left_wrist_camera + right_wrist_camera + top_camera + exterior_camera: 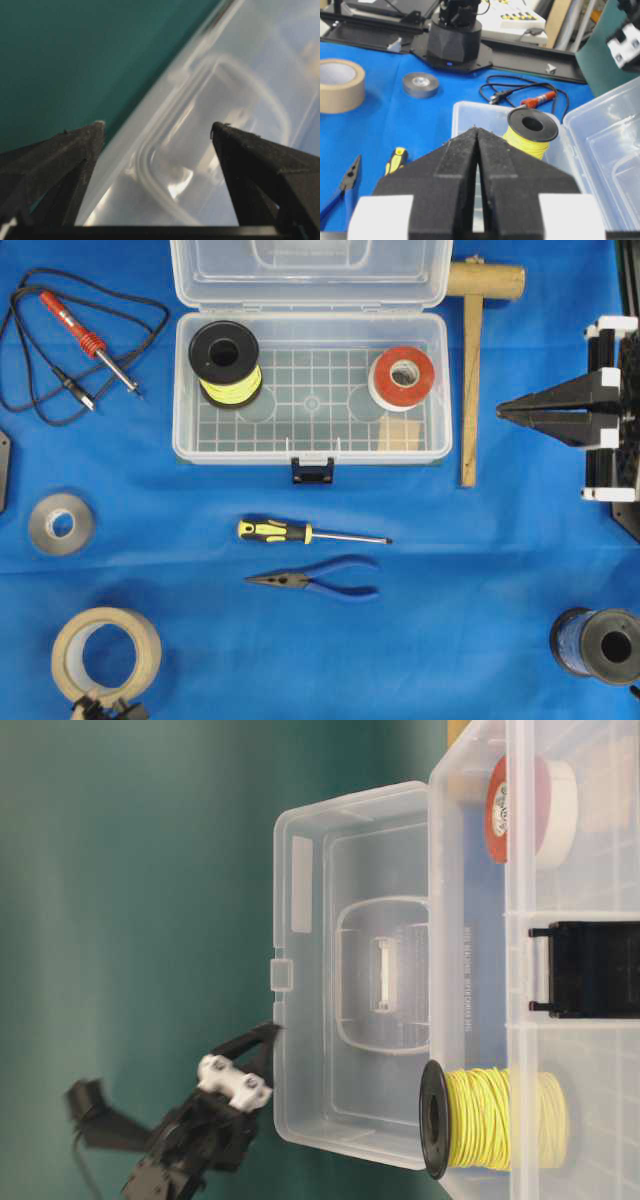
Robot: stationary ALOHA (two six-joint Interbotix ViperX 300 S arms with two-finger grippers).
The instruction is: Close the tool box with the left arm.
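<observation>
The tool box (440,390) is a clear plastic case and stands open at the back middle of the blue cloth. Its lid (310,275) stands up behind it, and its dark blue latch (312,471) faces the front. My left gripper (268,1042) is out of the overhead view. It sits behind the lid (350,970) at its free edge. In the left wrist view the gripper (157,125) is open, with the lid's outer face (200,115) showing between the fingertips. My right gripper (500,412) is shut and empty to the right of the box, and it also shows in the right wrist view (477,131).
A yellow wire spool (226,362) and a red-and-white tape roll (403,378) lie inside the box. A wooden mallet (470,360) lies to its right, a soldering iron (85,335) to its left. A screwdriver (300,532), pliers (320,581), tape rolls (62,523) and a dark spool (600,645) lie in front.
</observation>
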